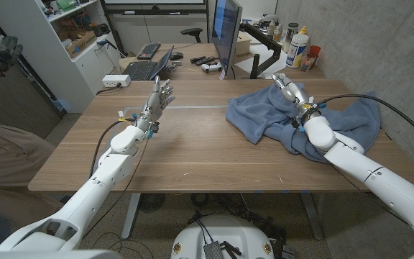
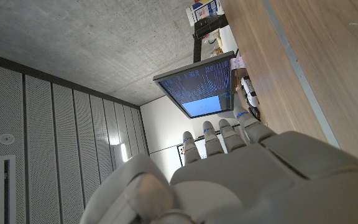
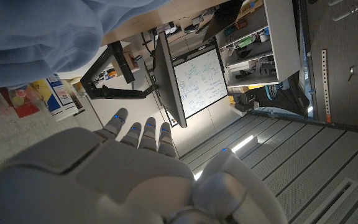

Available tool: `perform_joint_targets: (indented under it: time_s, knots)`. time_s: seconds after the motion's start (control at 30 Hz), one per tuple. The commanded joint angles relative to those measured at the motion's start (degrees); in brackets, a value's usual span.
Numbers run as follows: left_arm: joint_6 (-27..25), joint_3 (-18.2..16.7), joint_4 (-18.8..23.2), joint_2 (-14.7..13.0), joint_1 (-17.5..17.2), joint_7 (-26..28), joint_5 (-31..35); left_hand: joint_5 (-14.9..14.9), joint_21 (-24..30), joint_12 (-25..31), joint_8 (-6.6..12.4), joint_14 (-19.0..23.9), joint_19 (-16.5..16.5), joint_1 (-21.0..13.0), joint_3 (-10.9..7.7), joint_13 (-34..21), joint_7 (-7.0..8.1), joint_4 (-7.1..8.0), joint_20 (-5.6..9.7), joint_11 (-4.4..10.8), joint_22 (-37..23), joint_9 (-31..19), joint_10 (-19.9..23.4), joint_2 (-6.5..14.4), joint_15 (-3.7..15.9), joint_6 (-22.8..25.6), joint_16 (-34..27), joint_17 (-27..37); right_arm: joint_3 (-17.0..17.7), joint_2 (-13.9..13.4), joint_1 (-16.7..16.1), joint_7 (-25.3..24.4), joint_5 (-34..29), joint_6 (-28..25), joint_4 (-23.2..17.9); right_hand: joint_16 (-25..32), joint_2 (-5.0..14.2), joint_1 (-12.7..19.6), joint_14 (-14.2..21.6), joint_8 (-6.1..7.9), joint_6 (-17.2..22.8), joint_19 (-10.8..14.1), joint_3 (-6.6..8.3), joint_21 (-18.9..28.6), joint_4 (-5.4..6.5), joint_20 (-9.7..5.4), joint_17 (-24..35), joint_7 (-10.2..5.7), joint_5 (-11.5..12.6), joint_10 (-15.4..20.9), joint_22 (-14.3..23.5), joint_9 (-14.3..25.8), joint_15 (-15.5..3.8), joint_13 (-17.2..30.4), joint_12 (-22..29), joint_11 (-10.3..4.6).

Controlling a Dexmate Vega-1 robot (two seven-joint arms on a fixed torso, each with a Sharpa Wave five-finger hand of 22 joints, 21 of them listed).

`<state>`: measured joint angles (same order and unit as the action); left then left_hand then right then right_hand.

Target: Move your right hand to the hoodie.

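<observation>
The blue hoodie (image 1: pixel 302 121) lies crumpled on the table (image 1: pixel 192 155) at my right. My right hand (image 1: pixel 287 88) hovers over it, fingers apart and empty; I hold it still above the cloth, left hand (image 1: pixel 159 98) open, raised aside

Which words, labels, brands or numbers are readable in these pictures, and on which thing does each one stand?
None is readable.
Monitor: lines of text on the screen, too small to read.
Whiteboard: writing and sketches, too blurred.
White bottle: label too small.
Colourful packages: print too blurred.
</observation>
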<state>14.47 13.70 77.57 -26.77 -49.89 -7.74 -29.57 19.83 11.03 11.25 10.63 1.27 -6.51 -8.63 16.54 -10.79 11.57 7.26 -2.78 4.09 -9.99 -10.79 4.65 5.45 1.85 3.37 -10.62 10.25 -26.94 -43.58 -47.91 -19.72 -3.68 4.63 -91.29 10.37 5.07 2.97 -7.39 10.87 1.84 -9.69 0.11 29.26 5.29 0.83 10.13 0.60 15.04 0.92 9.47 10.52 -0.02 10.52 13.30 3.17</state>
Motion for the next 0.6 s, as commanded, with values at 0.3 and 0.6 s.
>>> perform_joint_targets:
  time_s: [0.3, 0.6]
  knots:
    - [-1.5, 0.3, 0.9, -0.1, -0.1, -0.1, 0.0, 0.0, 0.2, 0.4, 0.51, -0.6, 0.2, 0.1, -0.26, -0.2, -0.13, 0.22, 0.26, -0.35, -0.3, -0.2, -0.1, 0.5, 1.76, 0.0, -0.1, 0.1, -2.6, -2.5, 0.2, -4.1, -11.9, -8.1, -3.5, -0.1, 0.83, 0.4, -0.9, 0.24, 0.4, -0.1, 0.28, -0.5, -0.26, 0.06, 0.1, -0.30, 0.1, -0.1, 0.3, 0.1, 0.03, 0.3, 0.0, -0.24]
    - [-1.6, 0.0, 0.8, -0.3, -0.1, -0.2, 0.0, -0.1, 0.2, 0.5, 1.05, -0.6, 0.2, 0.0, -0.32, -0.2, -0.26, 0.18, 0.30, -0.62, -0.3, -0.2, 0.2, 0.5, 1.65, 1.4, -0.1, 0.1, -3.9, -3.0, 0.3, -4.9, -15.9, -11.2, -4.1, -0.2, 0.88, 0.5, -1.5, 0.26, 0.5, -0.2, 0.37, -0.9, -0.37, 0.15, 0.1, -0.56, 0.2, -0.4, 0.3, 0.1, -0.14, 0.3, -0.2, -0.39]
